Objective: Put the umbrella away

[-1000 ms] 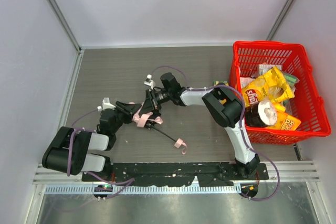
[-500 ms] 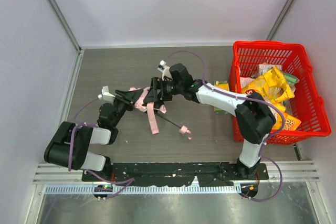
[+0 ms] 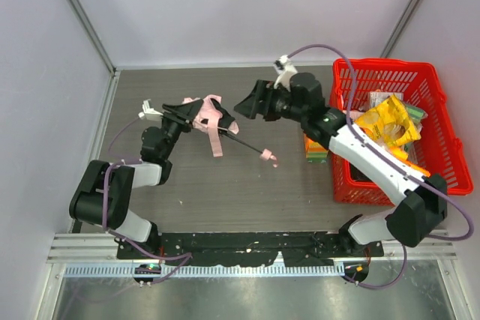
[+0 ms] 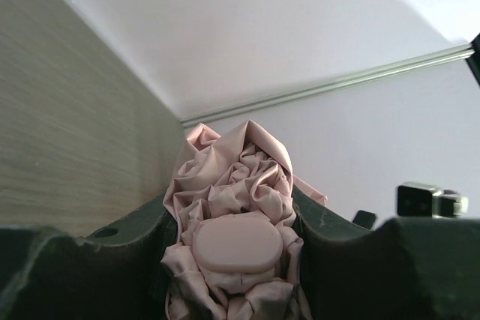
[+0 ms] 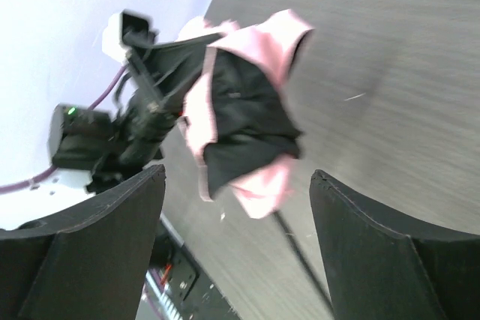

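The umbrella (image 3: 207, 115) is a crumpled pale pink bundle with a dark shaft running down-right to a pink tip (image 3: 268, 156). A narrow pink strap (image 3: 216, 141) hangs from it. My left gripper (image 3: 184, 115) is shut on the bundle. In the left wrist view the fabric and its oval pink cap (image 4: 237, 242) fill the space between the dark fingers (image 4: 127, 260). My right gripper (image 3: 244, 106) is open and apart from the umbrella, to its right. In the right wrist view the umbrella (image 5: 247, 106) lies beyond the spread fingers (image 5: 120, 222), and nothing is between them.
A red basket (image 3: 390, 66) with snack bags and a jar stands at the right. A green and orange box (image 3: 316, 148) lies by its left wall. Grey walls close in the left side and the back.
My right gripper has opened, let go of the umbrella and pulled back to the right. The left gripper has carried the umbrella up and toward the back of the table.
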Tool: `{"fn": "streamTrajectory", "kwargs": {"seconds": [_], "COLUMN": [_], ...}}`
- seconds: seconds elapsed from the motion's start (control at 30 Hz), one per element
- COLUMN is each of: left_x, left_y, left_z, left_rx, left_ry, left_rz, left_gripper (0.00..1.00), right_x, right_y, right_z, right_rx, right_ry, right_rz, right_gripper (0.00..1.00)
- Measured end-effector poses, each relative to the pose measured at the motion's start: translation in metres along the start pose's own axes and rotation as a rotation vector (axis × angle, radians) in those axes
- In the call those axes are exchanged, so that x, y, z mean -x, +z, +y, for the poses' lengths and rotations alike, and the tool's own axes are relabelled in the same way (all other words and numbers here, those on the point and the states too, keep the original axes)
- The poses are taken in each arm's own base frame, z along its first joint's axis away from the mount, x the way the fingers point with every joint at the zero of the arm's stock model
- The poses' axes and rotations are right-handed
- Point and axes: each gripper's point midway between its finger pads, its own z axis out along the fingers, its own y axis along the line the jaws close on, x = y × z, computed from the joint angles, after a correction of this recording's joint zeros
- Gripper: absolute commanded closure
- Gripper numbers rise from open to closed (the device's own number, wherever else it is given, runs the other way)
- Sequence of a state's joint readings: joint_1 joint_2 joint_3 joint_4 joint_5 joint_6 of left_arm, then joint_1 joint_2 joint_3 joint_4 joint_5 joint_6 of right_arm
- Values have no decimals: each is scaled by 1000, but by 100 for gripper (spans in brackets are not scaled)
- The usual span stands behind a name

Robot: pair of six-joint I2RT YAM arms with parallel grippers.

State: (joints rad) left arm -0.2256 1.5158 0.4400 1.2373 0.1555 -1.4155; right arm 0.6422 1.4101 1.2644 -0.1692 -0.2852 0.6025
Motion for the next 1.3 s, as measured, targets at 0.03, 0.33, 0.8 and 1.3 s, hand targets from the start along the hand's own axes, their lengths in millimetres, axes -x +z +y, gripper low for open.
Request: {"fn": "streamTrajectory", "kwargs": {"seconds": [0.03, 0.33, 0.8, 1.3], "left_x": [3, 25, 81, 79], "left_y": [3, -7, -54, -58], "left_z": [-6, -74, -115, -80], "left_rx": [-16, -171, -65, 14], "left_ry": [-3, -9, 68, 37], "left_rz": [-7, -71, -361, -384], "left_gripper": [100, 100, 100, 100], "right_x": [9, 24, -24, -36], "right_y": [-7, -54, -66, 52], "right_z": [-10, -81, -141, 3], "right_rx": [-26, -219, -685, -301], "right_ry": [9, 77, -98, -113], "right_rz": [-29, -140, -98, -13], "right_gripper": [10, 11, 99, 99]}}
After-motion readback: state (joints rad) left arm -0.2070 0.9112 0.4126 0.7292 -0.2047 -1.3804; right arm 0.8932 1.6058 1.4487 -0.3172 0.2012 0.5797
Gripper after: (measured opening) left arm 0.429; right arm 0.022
